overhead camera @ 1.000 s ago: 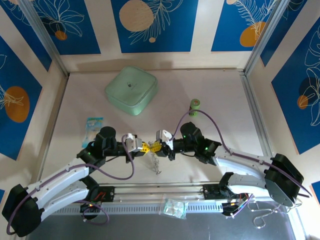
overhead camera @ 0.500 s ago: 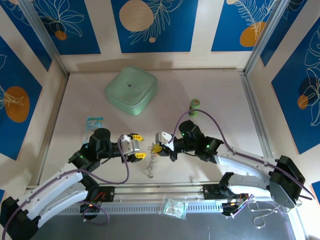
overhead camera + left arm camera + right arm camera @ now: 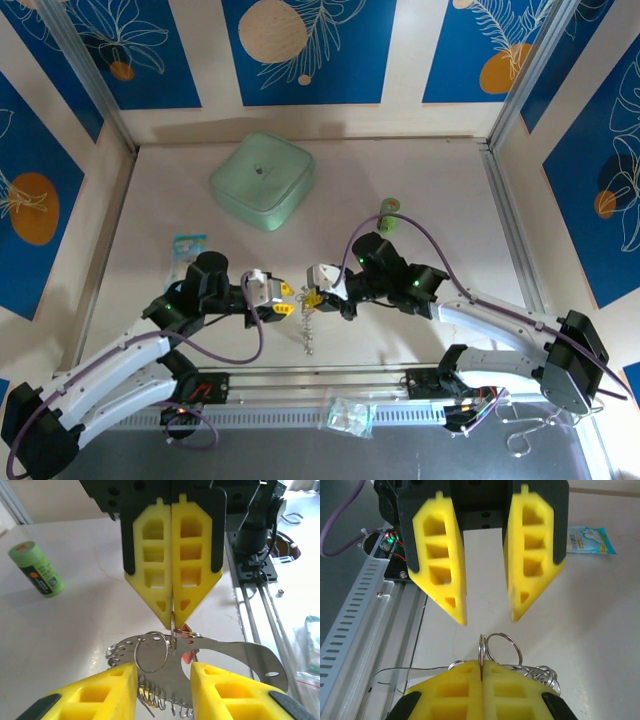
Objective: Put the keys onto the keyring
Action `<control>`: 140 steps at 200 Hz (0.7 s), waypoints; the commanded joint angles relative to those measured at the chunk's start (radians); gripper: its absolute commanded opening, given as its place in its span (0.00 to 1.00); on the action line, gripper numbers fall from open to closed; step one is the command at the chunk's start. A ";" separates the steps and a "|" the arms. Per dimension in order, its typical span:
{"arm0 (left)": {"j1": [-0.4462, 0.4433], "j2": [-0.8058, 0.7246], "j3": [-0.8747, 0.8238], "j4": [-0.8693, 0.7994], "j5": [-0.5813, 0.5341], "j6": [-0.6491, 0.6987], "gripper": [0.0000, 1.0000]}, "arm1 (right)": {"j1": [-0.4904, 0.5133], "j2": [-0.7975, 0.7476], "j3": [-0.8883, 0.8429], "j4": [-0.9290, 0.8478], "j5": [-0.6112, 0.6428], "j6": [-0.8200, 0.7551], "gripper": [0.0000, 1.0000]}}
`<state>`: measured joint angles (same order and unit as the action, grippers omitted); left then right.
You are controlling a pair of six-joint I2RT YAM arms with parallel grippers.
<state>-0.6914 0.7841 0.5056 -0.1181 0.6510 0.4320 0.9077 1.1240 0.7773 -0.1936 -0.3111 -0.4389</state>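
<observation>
1. Two grippers face each other tip to tip over the near half of the table (image 3: 440,180). Your right gripper (image 3: 172,616) has its fingers pressed flat together, pinching a thin wire ring of the keyring (image 3: 309,328) edge-on.
2. Your left gripper (image 3: 487,620) stands spread with nothing between its fingers, just beside that pinched ring.
3. Below the pinch, the keyring hangs between the two grippers: a round split ring (image 3: 151,652), then looped silver chain trailing downward.
4. In the left wrist view, the split ring and a flat, curved strip (image 3: 240,656) of bright metal sit right ahead of your left fingers' gap. The strip has a small hole near its end. A red bit (image 3: 189,656) shows behind it, and you cannot tell whether it is a key.
5. Both pairs of fingers are yellow plastic with open cells, on black mounts.
6. Further out, a green cylinder (image 3: 388,215) with a printed label sits behind the right arm. A pale green, rounded square lid (image 3: 262,180) sits well back. A small blue-white packet (image 3: 187,248) lies beyond the left arm, and a clear bag (image 3: 348,413) rests on the near rail.
</observation>
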 commanded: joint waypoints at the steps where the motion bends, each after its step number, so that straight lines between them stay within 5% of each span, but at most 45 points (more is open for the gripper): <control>1: -0.007 0.021 0.037 -0.054 0.011 0.048 0.35 | 0.007 0.008 0.054 -0.060 -0.024 -0.035 0.00; 21: -0.008 0.021 0.027 -0.022 -0.072 0.057 0.51 | 0.008 0.006 0.060 -0.071 -0.047 -0.038 0.00; 140: -0.015 0.071 0.005 0.096 -0.029 0.025 0.54 | 0.012 0.017 0.060 -0.027 -0.092 -0.012 0.00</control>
<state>-0.6926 0.8509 0.5125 -0.0792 0.5880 0.4725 0.9104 1.1366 0.8062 -0.2478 -0.3519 -0.4564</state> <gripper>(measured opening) 0.534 0.054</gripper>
